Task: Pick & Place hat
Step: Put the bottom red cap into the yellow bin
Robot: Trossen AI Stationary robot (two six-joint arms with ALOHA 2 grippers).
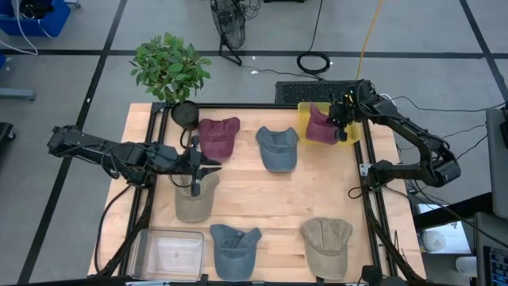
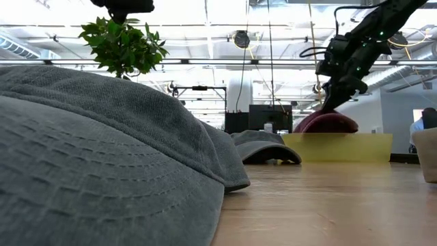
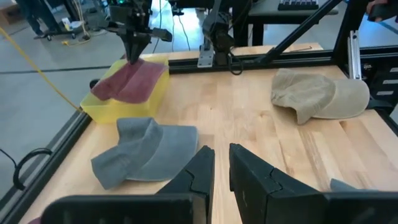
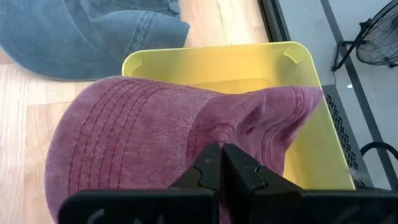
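Two arms listed. Right gripper [image 1: 340, 119], upper right, clenched on maroon hat [image 1: 321, 125], lowering it into yellow bin [image 1: 305, 110], likely for release. Left gripper [image 1: 208, 166], centre left, nearly closed, holds nothing above tan hat [image 1: 194, 202].

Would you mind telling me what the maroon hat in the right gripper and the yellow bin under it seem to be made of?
The maroon hat looks like washed cotton twill: matte, faded, with stitched rows and soft folds where the right gripper pinches it. The yellow bin looks like moulded plastic: smooth, slightly glossy, somewhat translucent walls with rounded corners. Neither is certain from looks alone.
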